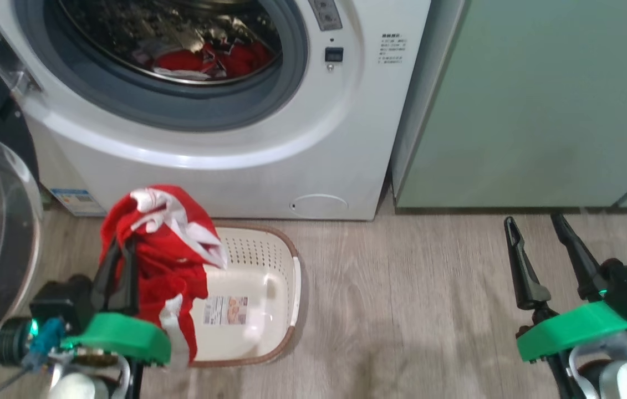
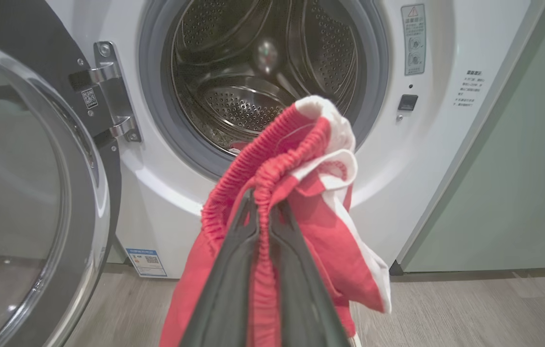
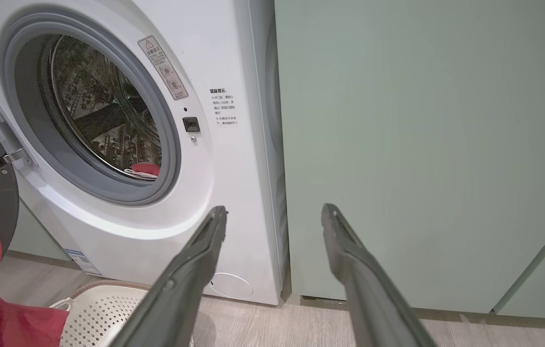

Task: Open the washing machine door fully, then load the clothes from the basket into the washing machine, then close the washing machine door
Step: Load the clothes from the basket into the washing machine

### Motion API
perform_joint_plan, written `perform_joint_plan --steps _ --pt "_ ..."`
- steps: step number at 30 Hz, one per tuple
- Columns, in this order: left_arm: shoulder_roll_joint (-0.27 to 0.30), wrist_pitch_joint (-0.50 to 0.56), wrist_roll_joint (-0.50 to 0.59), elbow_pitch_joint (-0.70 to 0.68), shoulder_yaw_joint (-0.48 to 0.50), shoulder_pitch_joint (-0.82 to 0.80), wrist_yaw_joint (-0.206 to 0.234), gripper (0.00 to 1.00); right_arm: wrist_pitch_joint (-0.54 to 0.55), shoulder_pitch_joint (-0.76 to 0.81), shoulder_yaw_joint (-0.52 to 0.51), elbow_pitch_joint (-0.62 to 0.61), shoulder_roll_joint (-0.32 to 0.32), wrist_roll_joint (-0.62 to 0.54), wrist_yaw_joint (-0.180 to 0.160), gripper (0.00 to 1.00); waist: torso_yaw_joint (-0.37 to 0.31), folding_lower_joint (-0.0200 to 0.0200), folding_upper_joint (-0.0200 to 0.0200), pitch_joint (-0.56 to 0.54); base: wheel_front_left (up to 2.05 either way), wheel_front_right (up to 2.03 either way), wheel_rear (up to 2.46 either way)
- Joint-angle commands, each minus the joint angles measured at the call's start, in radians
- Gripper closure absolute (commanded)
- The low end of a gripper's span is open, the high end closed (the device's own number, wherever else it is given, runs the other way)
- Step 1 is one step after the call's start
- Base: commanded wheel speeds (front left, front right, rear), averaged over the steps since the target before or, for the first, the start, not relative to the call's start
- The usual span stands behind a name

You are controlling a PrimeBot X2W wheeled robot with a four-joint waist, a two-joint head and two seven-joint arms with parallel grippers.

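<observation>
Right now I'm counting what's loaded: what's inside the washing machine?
Red and white clothes lie bunched at the bottom of the washing machine drum; how many cannot be told. The garment in the left pincer mostly hides them in its wrist view.

Pale grey-brown wood-look planks cover the floor (image 1: 402,310). Smooth pale green cabinets (image 1: 540,100) stand on it at the right, a dark gap beneath them. Soft, even light.

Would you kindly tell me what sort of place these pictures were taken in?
Probably a home laundry area: a white front-loading washer stands beside pale green cabinets, and a laundry basket sits on the wood-look floor in front of it.
</observation>
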Motion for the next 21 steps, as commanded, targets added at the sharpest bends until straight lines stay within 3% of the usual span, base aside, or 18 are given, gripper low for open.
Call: perform_joint_plan --steps 1,13,21 --pt "0.012 -0.016 -0.01 -0.026 0.045 -0.073 0.006 1.0 -0.002 -0.037 0.021 -0.043 -0.003 -0.009 0.0 0.0 -0.006 0.0 0.0 0.023 0.0 0.0 0.0" --pt "0.054 0.016 -0.071 0.131 0.103 -0.359 -0.06 1.0 -0.05 -0.116 0.043 -0.048 -0.003 0.023 0.0 0.0 -0.09 0.0 0.0 0.237 0.0 0.0 0.0" --pt "0.141 0.135 -0.118 0.294 0.135 -0.65 -0.135 1.0 -0.129 -0.176 0.078 -0.001 -0.003 0.074 0.0 0.0 -0.183 0.0 0.0 0.39 0.0 0.0 0.0"
